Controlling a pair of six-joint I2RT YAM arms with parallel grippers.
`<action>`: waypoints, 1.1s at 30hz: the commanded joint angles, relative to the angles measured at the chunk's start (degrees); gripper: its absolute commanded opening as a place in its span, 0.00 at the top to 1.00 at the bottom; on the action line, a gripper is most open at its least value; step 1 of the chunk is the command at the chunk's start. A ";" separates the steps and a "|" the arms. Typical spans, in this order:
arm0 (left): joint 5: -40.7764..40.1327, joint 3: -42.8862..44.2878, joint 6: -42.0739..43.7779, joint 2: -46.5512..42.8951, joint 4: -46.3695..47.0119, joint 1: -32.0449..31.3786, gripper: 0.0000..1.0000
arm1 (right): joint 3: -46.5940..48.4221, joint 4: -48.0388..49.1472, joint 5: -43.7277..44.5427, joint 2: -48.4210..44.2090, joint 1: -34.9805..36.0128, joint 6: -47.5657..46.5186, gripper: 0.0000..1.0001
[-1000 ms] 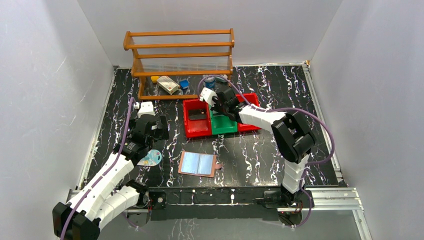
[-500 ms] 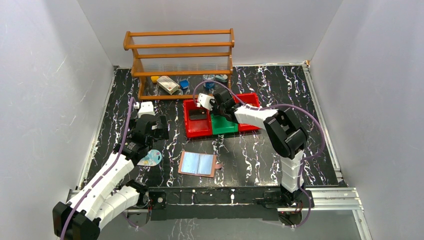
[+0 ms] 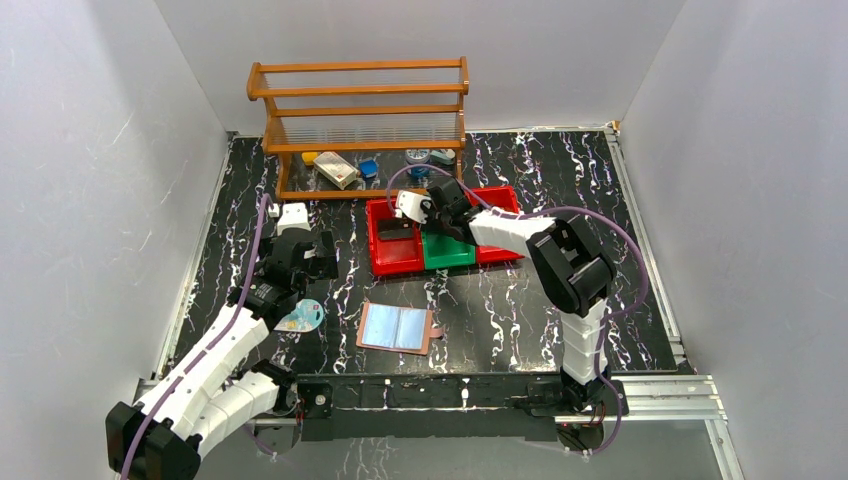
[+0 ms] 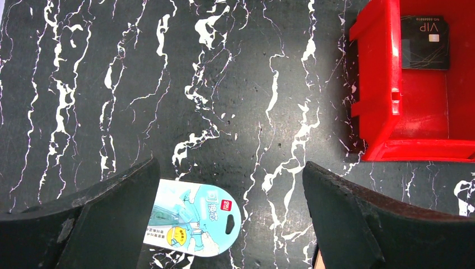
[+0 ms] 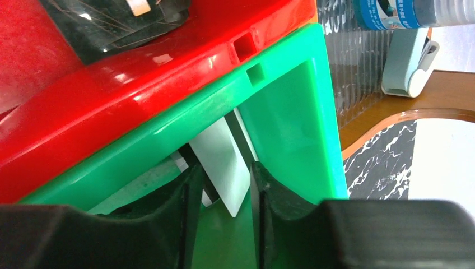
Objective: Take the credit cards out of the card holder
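Your right fingers [image 5: 224,171] sat in the green bin [image 5: 291,112] with a pale card [image 5: 215,145] between them; pinched or freed, I cannot tell. Left fingers [image 4: 229,165] were spread above the tabletop [image 4: 168,84]. The holder [image 3: 398,327] lay open, well apart. Next, you probably needed to release and retreat.

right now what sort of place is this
Likely a robot lab test cell: bare white walls box in a marbled black table, left arm and right arm bolted at its edge, plus a wooden rack and plastic bins.
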 commanded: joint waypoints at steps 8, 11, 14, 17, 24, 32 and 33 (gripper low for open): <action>-0.64 -0.07 0.44 0.48 0.50 0.42 0.02 | 0.13 -1.14 -5.05 -5.56 0.11 5.33 0.51; -0.41 -0.06 0.50 0.48 0.59 0.42 0.02 | -0.61 -0.32 -4.75 -7.27 0.10 7.06 0.50; -0.40 -0.02 0.53 0.68 0.59 0.42 0.02 | -1.36 1.57 -3.20 -9.98 0.06 10.98 0.50; -0.31 0.12 0.53 1.30 0.57 0.42 0.02 | -2.29 3.27 0.09 -13.50 0.13 17.08 0.48; -1.97 0.15 -0.13 1.21 0.24 0.42 0.02 | -4.39 1.75 3.45 -22.59 0.17 41.26 0.34; 0.11 -0.20 0.22 1.82 0.90 0.42 0.02 | -4.40 -3.47 -0.75 -24.56 0.19 62.89 0.34; 0.62 -0.03 0.26 2.09 0.82 0.42 0.02 | -4.45 -4.55 0.43 -24.90 0.15 64.77 0.34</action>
